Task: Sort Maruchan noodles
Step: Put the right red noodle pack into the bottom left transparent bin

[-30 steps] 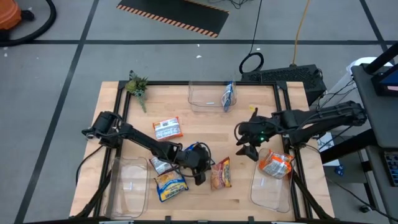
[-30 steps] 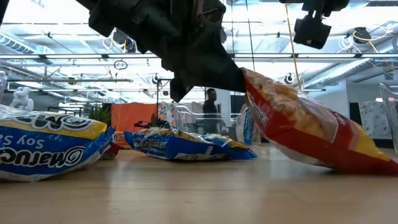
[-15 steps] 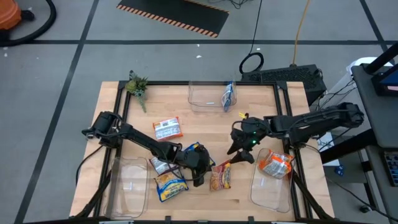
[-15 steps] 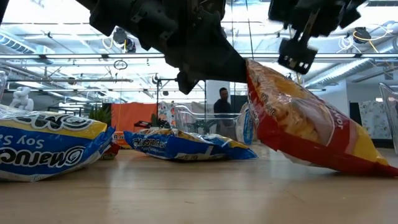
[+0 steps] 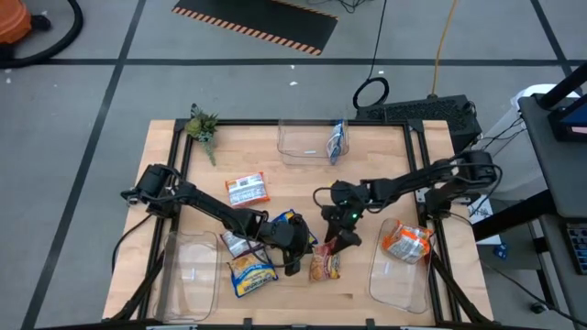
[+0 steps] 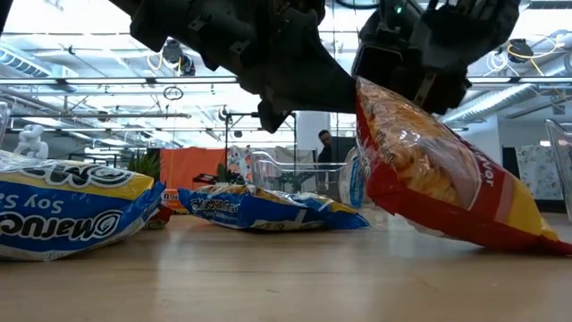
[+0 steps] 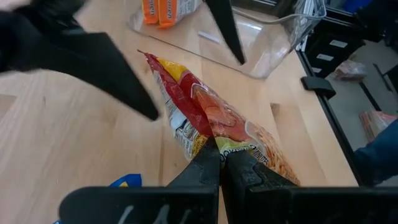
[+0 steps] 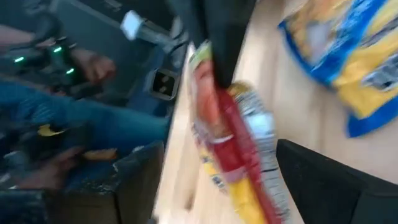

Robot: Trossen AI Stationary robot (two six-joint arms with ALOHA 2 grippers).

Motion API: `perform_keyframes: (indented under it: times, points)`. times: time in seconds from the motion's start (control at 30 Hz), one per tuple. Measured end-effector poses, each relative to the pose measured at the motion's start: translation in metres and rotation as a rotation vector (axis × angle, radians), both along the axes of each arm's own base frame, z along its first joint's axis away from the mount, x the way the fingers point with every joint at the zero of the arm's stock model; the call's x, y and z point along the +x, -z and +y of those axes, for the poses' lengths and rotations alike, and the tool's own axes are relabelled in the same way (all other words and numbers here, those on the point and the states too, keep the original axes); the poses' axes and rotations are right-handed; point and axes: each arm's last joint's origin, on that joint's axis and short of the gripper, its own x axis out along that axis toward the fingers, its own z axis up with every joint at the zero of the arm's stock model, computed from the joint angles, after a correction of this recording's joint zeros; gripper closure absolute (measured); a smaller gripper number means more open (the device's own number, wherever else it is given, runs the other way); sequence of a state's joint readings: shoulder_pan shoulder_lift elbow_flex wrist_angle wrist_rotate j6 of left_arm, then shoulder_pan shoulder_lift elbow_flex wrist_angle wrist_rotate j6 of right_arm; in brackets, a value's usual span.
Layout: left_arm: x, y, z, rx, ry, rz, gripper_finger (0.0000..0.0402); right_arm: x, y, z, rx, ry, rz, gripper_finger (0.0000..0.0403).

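A red-and-yellow noodle packet (image 5: 326, 266) stands tilted on edge near the table's middle front, with my left gripper (image 5: 301, 249) shut on it. My right gripper (image 5: 336, 240) hangs open just over the packet's other end. In the left wrist view its two dark fingers stand on either side of the packet (image 7: 186, 106), and I see no touch. A blue-and-yellow packet (image 5: 249, 273) and a white one (image 5: 237, 243) lie flat beside my left gripper. An orange-and-white packet (image 5: 247, 190) lies farther back. My left gripper pinches the red packet's sealed end (image 7: 214, 140) between its two shut fingers. The fingers come slanting down from the table's left. The packet is tipped up on edge, its held end raised (image 6: 362, 89) and its lower edge (image 6: 527, 240) resting on the table.
A clear bin (image 5: 307, 142) at the far edge holds a blue packet (image 5: 337, 142). Another bin (image 5: 394, 280) at the front right holds an orange packet (image 5: 406, 241). A third bin (image 5: 190, 272) stands at the front left. A small plant (image 5: 202, 126) sits at the far left corner.
My right gripper has come down and toward the table's near left, from beside the right bin to just over the red packet, tipping its fingers lower. My left gripper has rolled in place, and the red packet is still tilted up on its edge, at much the same slant.
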State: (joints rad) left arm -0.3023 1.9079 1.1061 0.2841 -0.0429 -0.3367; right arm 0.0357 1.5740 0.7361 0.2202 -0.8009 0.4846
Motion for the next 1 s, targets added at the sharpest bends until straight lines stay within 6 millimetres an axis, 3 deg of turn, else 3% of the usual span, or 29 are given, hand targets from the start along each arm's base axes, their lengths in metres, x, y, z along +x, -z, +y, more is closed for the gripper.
perform_keyframes:
  times: [0.17, 0.43, 0.73, 0.87, 1.0]
  points:
    - [0.001, -0.002, 0.000, 0.003, -0.005, -0.007, 0.0401, 0.001, 0.016, 0.006, 0.024, -0.085, 0.043, 0.0123]
    - [0.006, -0.009, -0.001, 0.012, -0.002, -0.020, 0.0401, 0.007, 0.021, 0.009, 0.003, -0.093, -0.024, 0.0167]
    - [0.005, -0.009, -0.001, 0.008, -0.010, -0.012, 0.0401, 0.008, 0.023, 0.008, -0.033, -0.037, -0.008, 0.0283]
    - [0.006, -0.009, 0.001, -0.122, -0.069, 0.022, 0.0393, 0.008, 0.022, 0.010, -0.019, -0.031, 0.008, 0.0312]
    - [0.006, -0.010, 0.001, -0.307, -0.171, 0.065, 0.0362, 0.007, 0.016, 0.016, 0.005, -0.021, 0.019, 0.0312]
